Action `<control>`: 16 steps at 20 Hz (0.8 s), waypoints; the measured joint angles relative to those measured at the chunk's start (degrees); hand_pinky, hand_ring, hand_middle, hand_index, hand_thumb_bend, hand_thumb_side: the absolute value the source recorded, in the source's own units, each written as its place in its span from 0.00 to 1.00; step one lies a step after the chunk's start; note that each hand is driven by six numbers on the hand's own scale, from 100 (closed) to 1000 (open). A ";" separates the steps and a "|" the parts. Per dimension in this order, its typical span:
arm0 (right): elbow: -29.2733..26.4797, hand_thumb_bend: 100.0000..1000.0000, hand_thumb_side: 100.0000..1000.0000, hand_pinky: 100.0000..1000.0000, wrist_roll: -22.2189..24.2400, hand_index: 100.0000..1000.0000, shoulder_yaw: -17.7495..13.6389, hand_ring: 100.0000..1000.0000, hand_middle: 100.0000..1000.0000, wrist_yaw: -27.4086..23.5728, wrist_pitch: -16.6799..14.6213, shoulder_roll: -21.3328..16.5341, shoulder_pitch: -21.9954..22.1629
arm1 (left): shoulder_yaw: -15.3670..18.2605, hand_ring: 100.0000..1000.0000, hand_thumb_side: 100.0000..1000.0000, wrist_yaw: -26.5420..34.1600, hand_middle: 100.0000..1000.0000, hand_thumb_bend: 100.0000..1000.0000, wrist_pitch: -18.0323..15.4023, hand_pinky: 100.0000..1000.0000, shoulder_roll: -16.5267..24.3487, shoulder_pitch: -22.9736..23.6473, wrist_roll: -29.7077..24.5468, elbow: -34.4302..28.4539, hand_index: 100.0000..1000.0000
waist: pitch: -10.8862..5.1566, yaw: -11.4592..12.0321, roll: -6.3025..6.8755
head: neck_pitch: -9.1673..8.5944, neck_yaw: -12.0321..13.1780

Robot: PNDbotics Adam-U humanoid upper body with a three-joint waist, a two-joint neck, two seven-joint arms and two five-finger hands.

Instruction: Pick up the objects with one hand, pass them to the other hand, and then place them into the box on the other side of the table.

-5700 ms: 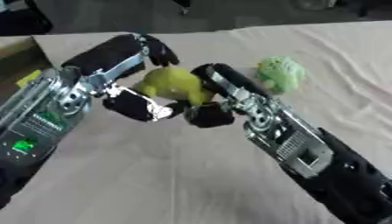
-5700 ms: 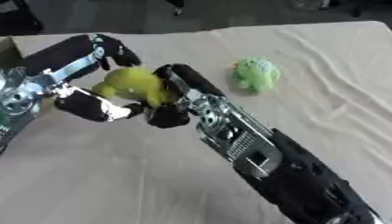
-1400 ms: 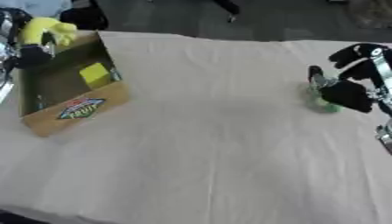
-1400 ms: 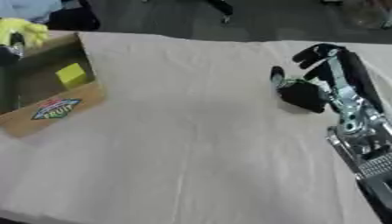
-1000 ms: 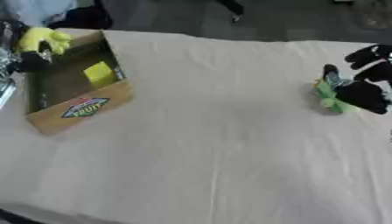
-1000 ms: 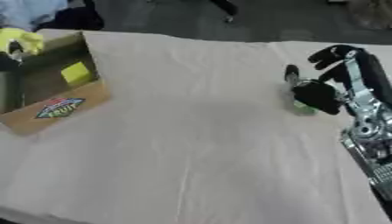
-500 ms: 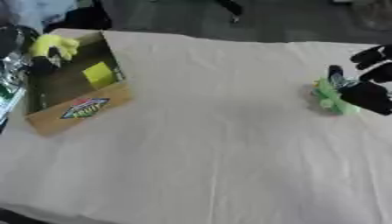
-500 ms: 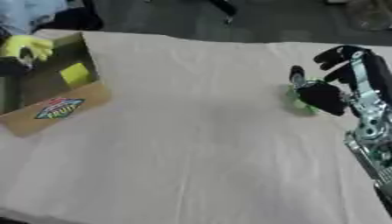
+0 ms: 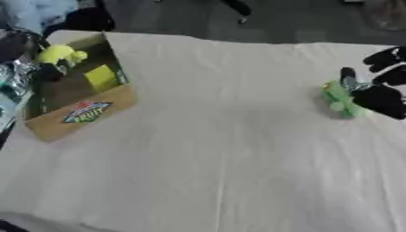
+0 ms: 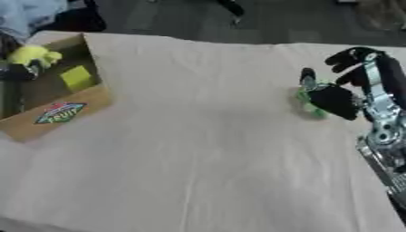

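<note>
Since a moment ago the yellow toy (image 10: 30, 55) has come lower over the open box (image 9: 79, 118), and the right hand (image 10: 342, 93) has stayed still at the green toy (image 9: 341, 98).

Nearest lies the cloth-covered surface (image 9: 214, 172). At about 9 o'clock the cardboard box sits on it, a colourful label on its near wall and a yellow block (image 9: 101, 77) inside. At about 3 o'clock the right hand rests against the green toy, thumb on the toy's left and fingers (image 10: 349, 56) spread above it; whether they actually grip it I cannot tell.

Farther off, at about 10 o'clock, the left hand (image 9: 44, 72) reaches over the box's far corner, its dark fingers curled round the yellow toy, which hangs just above the box's inside.
</note>
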 measured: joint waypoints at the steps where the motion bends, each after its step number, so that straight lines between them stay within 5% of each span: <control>1: 0.00 0.24 0.21 0.69 0.00 0.62 0.00 0.55 0.54 0.00 0.00 0.00 0.00 | -0.01 0.68 0.18 -0.48 0.60 0.37 0.28 0.62 0.00 -0.02 -0.65 0.18 0.73 | 0.00 0.00 0.00 | 0.00 -0.02; 4: 0.00 0.24 0.21 0.69 -0.01 0.62 0.00 0.55 0.54 0.00 0.00 0.00 0.00 | -0.19 0.78 0.49 -1.86 0.73 0.53 0.89 0.72 0.00 -0.12 -2.65 0.31 0.85 | 0.00 0.00 -0.01 | 0.00 -0.08; 11: 0.00 0.24 0.21 0.69 0.01 0.62 0.00 0.55 0.54 0.00 0.02 0.00 0.00 | -0.28 0.78 0.51 -4.43 0.72 0.53 1.31 0.72 0.00 -0.15 -4.63 -0.02 0.86 | 0.00 0.02 -0.01 | 0.02 -0.50; 16: 0.00 0.25 0.21 0.70 0.03 0.63 0.00 0.55 0.54 0.00 0.06 0.00 0.00 | 0.22 0.75 0.47 -4.44 0.69 0.36 1.60 0.67 0.00 -0.11 -4.34 -1.36 0.83 | -0.01 0.06 -0.06 | 0.16 -2.39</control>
